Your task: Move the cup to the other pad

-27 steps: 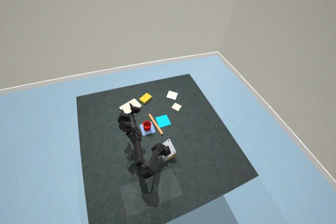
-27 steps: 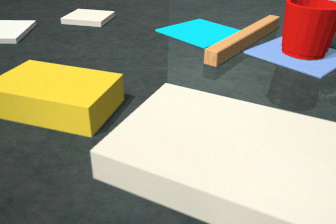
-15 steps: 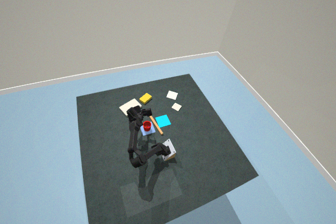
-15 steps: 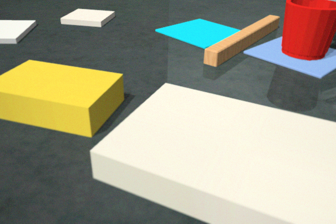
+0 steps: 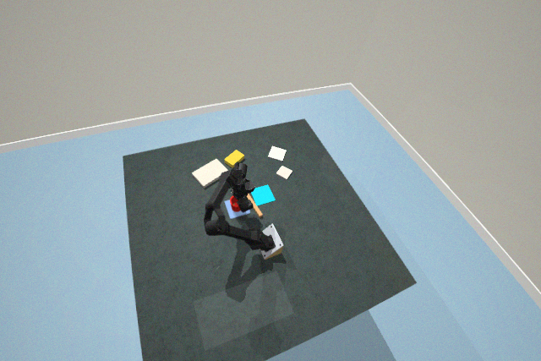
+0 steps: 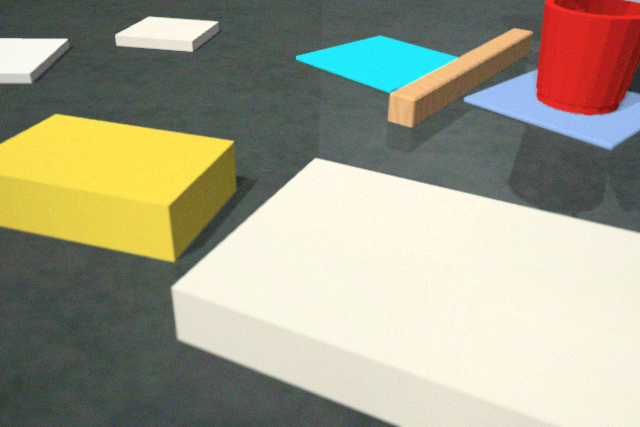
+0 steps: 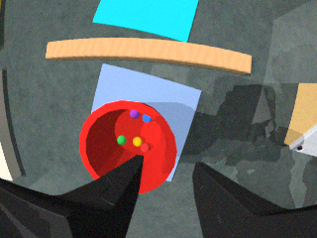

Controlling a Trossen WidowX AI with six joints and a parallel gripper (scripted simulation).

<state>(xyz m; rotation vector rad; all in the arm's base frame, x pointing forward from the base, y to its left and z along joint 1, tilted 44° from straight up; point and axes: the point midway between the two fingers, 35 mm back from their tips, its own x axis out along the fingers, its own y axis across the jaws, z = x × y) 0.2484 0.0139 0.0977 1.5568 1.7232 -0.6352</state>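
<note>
Wrist view: gripper (image 5: pixel 246 205) (image 7: pixel 168 161) part-open, held nothing. Cup (image 5: pixel 234 204) (image 6: pixel 586 58) (image 7: pixel 151 131) sat on periwinkle pad (image 5: pixel 237 214) (image 6: pixel 511 96) (image 7: pixel 124 84), toward desk's (image 5: pixel 174 260) (image 6: pixel 310 14) (image 7: pixel 40 84) left edge in top view. Looked stiff, light; marbles (image 7: pixel 137 142) likely rolled if tilted. Level grip across outer walls seemed best.

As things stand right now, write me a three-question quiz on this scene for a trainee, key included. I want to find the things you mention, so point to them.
1. Which pad is the red cup (image 5: pixel 235 203) (image 6: pixel 586 58) (image 7: pixel 99 166) standing on: A) cyan, B) blue, C) neither?
2. True or false: the wooden bar (image 5: pixel 255 206) (image 6: pixel 465 71) (image 7: pixel 149 50) lies between the blue pad (image 5: pixel 233 213) (image 6: pixel 584 125) (image 7: pixel 144 81) and the cyan pad (image 5: pixel 264 194) (image 6: pixel 374 63) (image 7: pixel 149 17).
3. Fill in: in the wrist view, the number of marbles (image 7: pixel 137 142) visible in the cup is ____.

Key: 1 B; 2 true; 3 five.
</note>
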